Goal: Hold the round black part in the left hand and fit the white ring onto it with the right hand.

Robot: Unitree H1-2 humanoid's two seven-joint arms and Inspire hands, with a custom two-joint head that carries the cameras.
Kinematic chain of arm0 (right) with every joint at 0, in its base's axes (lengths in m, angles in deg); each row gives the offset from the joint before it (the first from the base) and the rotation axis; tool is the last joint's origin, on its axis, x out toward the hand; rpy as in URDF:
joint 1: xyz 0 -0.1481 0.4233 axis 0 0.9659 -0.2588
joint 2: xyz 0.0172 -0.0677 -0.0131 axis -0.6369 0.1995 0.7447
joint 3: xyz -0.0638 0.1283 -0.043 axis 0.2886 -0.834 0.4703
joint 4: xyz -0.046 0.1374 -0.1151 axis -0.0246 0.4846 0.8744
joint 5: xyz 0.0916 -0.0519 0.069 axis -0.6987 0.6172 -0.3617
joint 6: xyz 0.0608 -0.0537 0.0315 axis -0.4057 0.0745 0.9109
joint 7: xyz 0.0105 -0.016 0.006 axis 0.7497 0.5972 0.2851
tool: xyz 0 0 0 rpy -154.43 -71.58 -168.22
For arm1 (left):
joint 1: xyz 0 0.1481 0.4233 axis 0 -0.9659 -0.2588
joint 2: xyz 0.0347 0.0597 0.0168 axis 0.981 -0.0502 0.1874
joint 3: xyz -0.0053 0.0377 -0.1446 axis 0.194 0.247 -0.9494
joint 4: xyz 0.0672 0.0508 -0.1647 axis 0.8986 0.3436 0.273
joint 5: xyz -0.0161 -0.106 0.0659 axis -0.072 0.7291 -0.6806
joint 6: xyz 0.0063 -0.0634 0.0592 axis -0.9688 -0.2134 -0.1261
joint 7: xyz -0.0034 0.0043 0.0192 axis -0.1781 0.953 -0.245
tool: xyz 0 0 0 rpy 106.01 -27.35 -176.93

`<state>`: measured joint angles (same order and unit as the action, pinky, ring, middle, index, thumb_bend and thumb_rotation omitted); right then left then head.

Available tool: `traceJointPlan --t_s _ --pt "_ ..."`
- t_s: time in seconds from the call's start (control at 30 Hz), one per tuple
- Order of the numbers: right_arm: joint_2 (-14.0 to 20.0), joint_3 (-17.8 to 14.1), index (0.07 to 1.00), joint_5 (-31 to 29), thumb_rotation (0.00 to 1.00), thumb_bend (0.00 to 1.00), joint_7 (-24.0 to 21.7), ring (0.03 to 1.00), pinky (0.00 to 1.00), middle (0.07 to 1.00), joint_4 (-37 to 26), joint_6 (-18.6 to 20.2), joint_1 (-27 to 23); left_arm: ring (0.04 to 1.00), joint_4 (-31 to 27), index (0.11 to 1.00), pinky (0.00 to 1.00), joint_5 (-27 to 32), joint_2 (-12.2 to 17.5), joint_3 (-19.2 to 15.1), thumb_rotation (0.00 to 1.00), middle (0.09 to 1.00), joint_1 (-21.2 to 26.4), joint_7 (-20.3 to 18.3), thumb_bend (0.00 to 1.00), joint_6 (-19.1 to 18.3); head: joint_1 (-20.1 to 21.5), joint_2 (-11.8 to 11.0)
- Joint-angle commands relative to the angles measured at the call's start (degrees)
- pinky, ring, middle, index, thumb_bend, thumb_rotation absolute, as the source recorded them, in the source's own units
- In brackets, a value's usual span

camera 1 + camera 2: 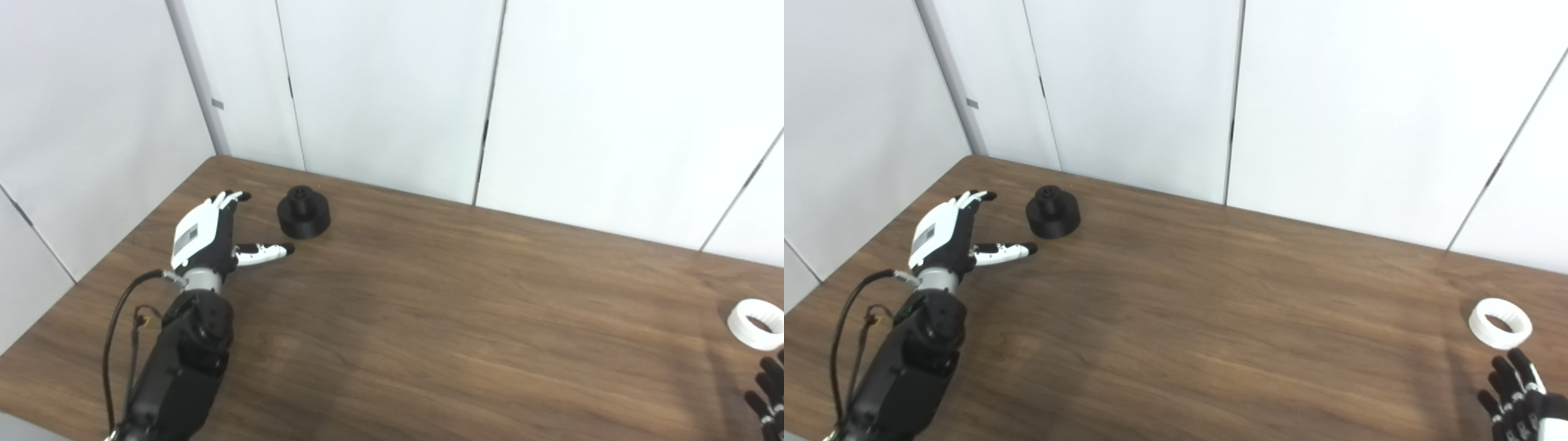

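Round black part upright on the wooden bench, near the far left corner. Left hand just beside the black part on its left, not touching, fingers apart, holding nothing. White ring flat on the bench, far right of the black part. Right hand just before the ring, fingers spread, empty.
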<state>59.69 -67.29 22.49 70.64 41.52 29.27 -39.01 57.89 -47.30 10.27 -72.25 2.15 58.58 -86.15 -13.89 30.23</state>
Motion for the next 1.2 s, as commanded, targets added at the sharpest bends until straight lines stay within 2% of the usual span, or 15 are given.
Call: traceJointPlan --t_s 0.0,0.2,0.33,0.53,0.7,0.97,1.17 --pt "1.00 0.65 0.949 -0.01 1.00 0.74 -0.12 0.952 0.90 0.935 -1.65 -2.77 4.67 1.000 1.94 0.859 1.00 -0.11 2.68 0.53 0.33 0.965 3.72 1.12 1.00 2.10 0.11 0.07" --pt "0.92 0.72 0.953 0.20 1.00 0.77 0.04 0.948 0.90 0.932 -1.93 -2.83 4.89 1.000 10.81 0.843 1.00 0.04 4.89 3.52 0.34 0.968 8.53 0.21 1.00 2.20 0.23 0.13" --pt "0.67 0.84 0.960 0.16 1.00 0.78 0.25 0.965 0.94 0.939 -2.27 -2.44 4.96 1.000 15.29 0.853 1.00 0.62 5.52 4.34 0.34 0.973 11.17 0.73 1.00 2.95 0.38 0.08" --pt "0.54 1.10 0.969 0.21 1.00 0.80 0.31 0.971 0.95 0.950 -2.44 -2.61 5.20 1.000 20.39 0.860 1.00 2.15 6.19 5.74 0.36 0.976 14.93 0.45 1.00 3.28 0.63 0.18" --pt "0.35 1.43 0.968 0.97 1.00 0.81 0.80 0.974 0.94 0.945 -2.88 -2.50 5.40 0.997 23.68 0.849 1.00 2.31 6.28 6.87 0.38 0.962 16.31 2.33 1.00 5.86 0.78 0.22" --pt "0.21 1.42 0.969 0.91 1.00 0.80 0.86 0.975 0.96 0.947 -3.17 -2.42 5.52 1.000 24.10 0.857 1.00 3.42 6.21 7.83 0.38 0.967 16.93 1.97 1.00 6.74 0.80 0.33" --pt "0.13 1.74 0.975 1.52 1.00 0.79 1.13 0.982 0.96 0.950 -3.39 -2.26 5.39 1.000 23.01 0.867 1.00 4.12 5.93 8.65 0.40 0.973 17.25 0.63 1.00 5.80 0.95 0.30"
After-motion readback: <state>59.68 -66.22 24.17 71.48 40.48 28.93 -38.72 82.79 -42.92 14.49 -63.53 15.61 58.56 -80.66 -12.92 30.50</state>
